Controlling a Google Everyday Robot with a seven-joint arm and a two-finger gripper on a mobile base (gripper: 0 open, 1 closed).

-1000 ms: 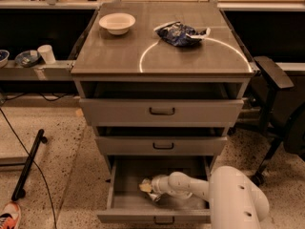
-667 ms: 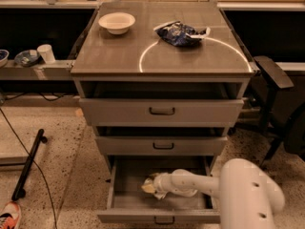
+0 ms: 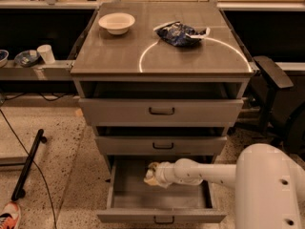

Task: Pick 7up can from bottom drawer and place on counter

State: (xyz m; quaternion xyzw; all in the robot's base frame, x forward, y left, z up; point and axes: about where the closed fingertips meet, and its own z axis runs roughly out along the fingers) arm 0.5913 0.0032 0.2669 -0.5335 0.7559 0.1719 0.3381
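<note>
The bottom drawer (image 3: 126, 194) is pulled open, the lowest of three. My white arm reaches into it from the right. My gripper (image 3: 151, 174) is inside the drawer, left of its middle. A small pale shape at the gripper's tip may be the 7up can (image 3: 152, 167), but I cannot tell it apart from the gripper. The counter (image 3: 114, 51) is the cabinet's flat grey-brown top, with a thin white circle (image 3: 143, 56) marked on it.
A white bowl (image 3: 116, 22) and a dark blue snack bag (image 3: 181, 33) lie on the counter. The two upper drawers (image 3: 162, 111) stand slightly out. A black pole (image 3: 28, 163) lies on the floor at left. A dark chair (image 3: 272, 73) stands at right.
My gripper has moved up from the floor of the bottom drawer. The arm's white body has shifted to the right. Nothing on the counter has moved.
</note>
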